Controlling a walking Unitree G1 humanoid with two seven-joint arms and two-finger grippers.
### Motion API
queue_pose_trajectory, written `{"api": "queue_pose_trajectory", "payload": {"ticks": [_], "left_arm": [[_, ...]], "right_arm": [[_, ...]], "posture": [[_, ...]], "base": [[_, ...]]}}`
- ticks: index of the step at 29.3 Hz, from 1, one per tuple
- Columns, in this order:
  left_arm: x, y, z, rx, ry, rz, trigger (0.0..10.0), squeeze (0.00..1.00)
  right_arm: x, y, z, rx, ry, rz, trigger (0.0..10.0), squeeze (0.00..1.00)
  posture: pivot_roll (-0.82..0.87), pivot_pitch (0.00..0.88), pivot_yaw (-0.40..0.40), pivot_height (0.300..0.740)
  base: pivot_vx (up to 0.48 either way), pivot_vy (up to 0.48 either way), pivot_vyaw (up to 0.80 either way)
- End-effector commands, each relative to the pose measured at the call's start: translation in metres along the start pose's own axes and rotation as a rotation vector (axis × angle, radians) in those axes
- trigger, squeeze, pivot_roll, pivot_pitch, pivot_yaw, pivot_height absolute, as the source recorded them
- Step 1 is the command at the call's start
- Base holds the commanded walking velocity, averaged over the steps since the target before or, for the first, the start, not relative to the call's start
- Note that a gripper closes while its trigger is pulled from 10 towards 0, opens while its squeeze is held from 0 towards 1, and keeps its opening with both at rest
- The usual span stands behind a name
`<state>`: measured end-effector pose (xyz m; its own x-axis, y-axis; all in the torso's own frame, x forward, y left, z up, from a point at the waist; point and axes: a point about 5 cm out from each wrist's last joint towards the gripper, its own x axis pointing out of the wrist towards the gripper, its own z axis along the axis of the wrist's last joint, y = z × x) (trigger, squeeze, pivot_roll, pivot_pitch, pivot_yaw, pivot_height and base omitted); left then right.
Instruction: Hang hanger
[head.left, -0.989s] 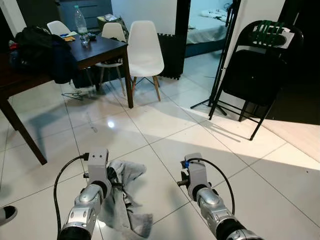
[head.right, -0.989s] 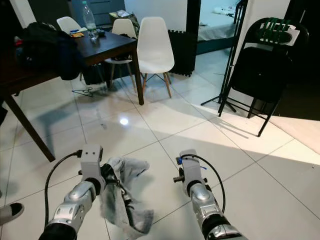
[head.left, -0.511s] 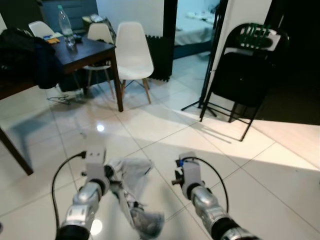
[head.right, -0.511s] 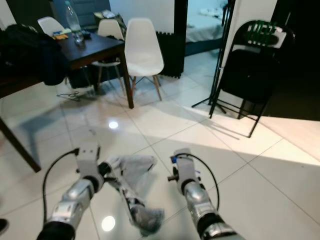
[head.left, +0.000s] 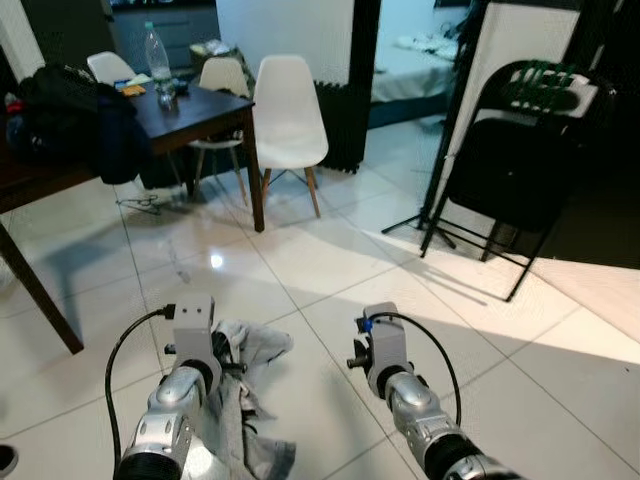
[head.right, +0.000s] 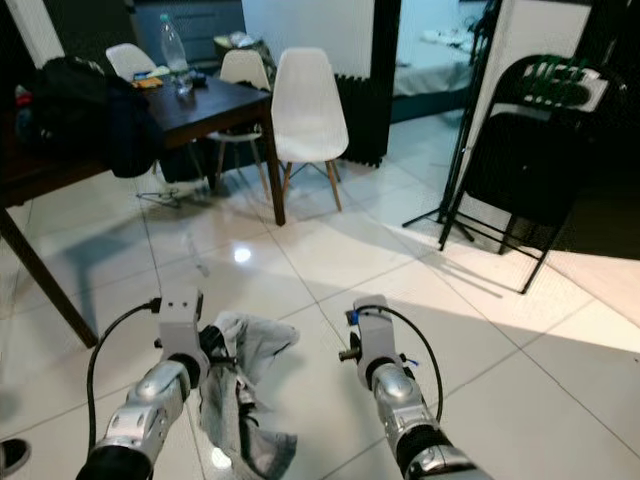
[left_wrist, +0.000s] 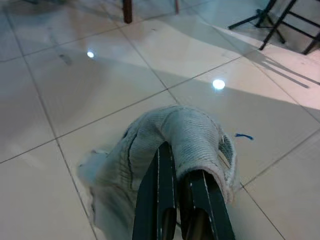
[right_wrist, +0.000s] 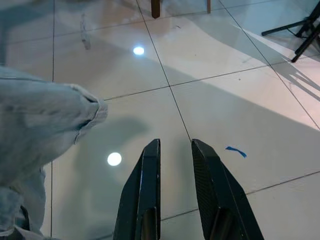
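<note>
A grey garment (head.left: 247, 402) hangs from my left gripper (left_wrist: 179, 161), which is shut on a fold of it well above the tiled floor. The cloth wraps over the right fingertip only. A dark strip (head.left: 236, 371) shows among the folds; I cannot tell whether it is a hanger. My right gripper (right_wrist: 175, 146) is held low beside it, to the right, open by a narrow gap with nothing between its fingers. Part of the garment (right_wrist: 40, 125) shows beside it in the right wrist view. Both silver forearms (head.left: 410, 400) reach forward at the bottom of the eye views.
A dark table (head.left: 205, 100) with a black bag (head.left: 70, 100) and a bottle (head.left: 158, 45) stands at the left, white chairs (head.left: 290, 100) behind it. A black folding chair (head.left: 520, 150) and a black stand (head.left: 440, 200) are at the right. A shoe (head.left: 5, 460) is at the bottom left.
The camera has swung left and right, so the room shifts in the picture. The garment's lower end has swayed under my left gripper. Both arms have moved at about the same height.
</note>
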<state>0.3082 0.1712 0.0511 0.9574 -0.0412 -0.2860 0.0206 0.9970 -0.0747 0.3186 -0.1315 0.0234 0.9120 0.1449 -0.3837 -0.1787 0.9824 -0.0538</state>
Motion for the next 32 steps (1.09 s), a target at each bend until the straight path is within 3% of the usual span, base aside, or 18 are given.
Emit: {"api": "queue_pose_trajectory", "payload": {"ticks": [1,32], "left_arm": [[0.003,0.001,0.016,-0.005,-0.058,0.008,10.0,0.00],[0.005,-0.002,0.029,0.019,-0.091,-0.009,10.0,0.00]], "right_arm": [[0.003,0.001,0.012,0.017,-0.040,-0.004,10.0,0.00],[0.007,-0.002,0.029,0.063,-0.098,-0.037,10.0,0.00]], "posture": [[0.05,0.000,0.006,0.740],[0.06,0.000,0.007,0.740]], "base": [[0.296,0.000,0.00],[0.296,0.000,0.00]]}}
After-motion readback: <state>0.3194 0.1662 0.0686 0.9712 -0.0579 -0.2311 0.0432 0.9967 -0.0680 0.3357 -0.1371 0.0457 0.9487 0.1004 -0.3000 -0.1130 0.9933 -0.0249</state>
